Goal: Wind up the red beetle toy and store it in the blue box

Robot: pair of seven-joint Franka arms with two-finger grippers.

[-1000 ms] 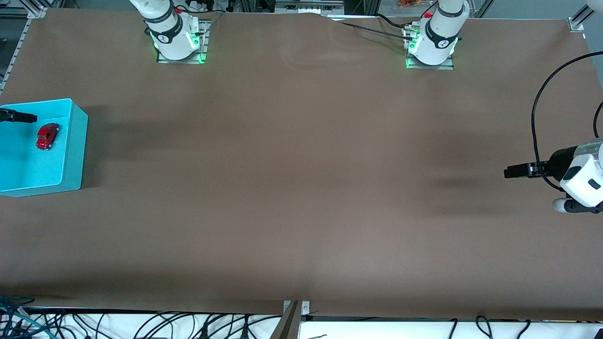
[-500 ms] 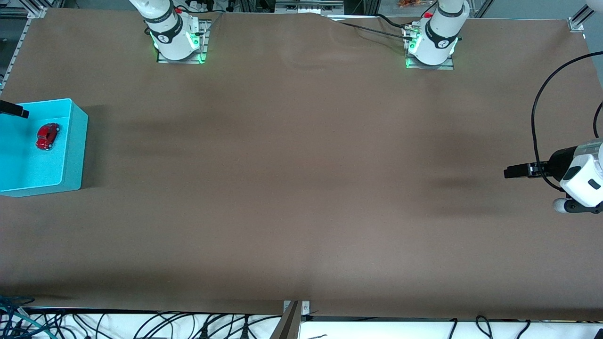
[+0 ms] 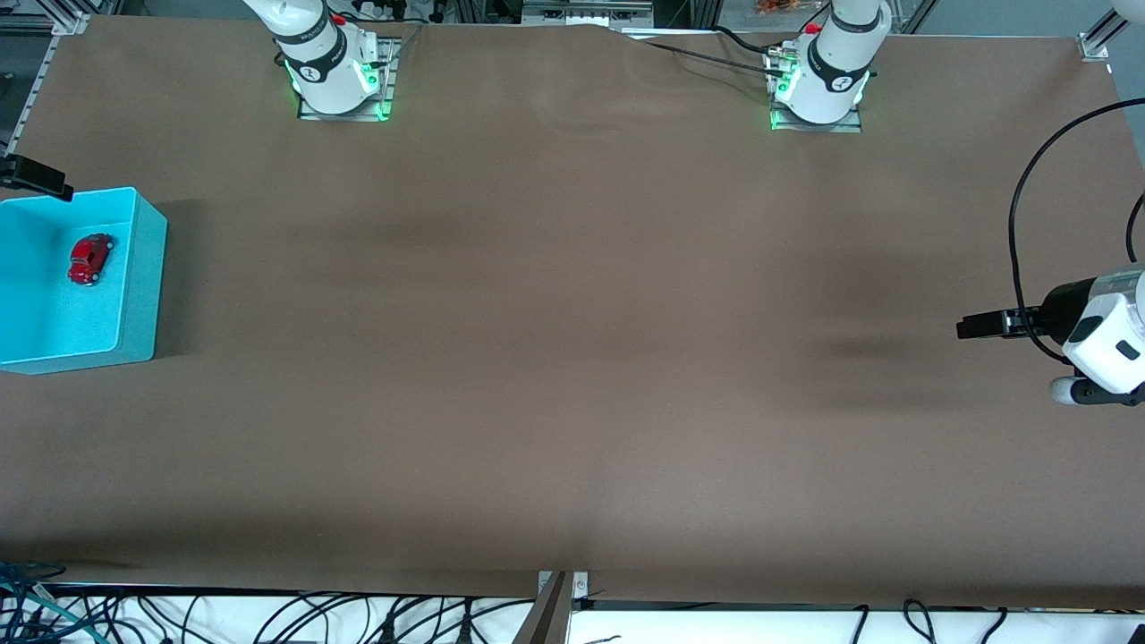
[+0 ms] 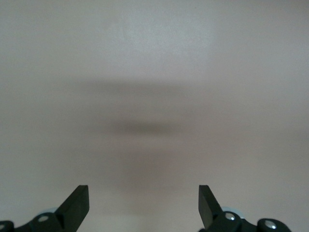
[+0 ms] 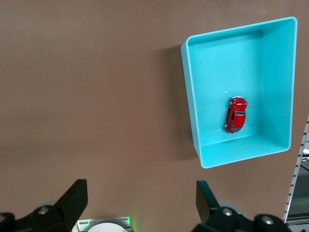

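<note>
Red beetle toy [image 3: 90,258] — resting on the floor of the blue box [image 3: 143,277], upright on its wheels, nothing holding it. Right gripper [image 3: 36,176] — fingers spread and empty, has drawn up and away from over the box to hang just off its rim toward the arm bases; storing looks finished. Left gripper [image 3: 982,324] — fingers apart, empty, waiting well apart from the box at the left arm's end of the table.

High front camera, two wrist views
</note>
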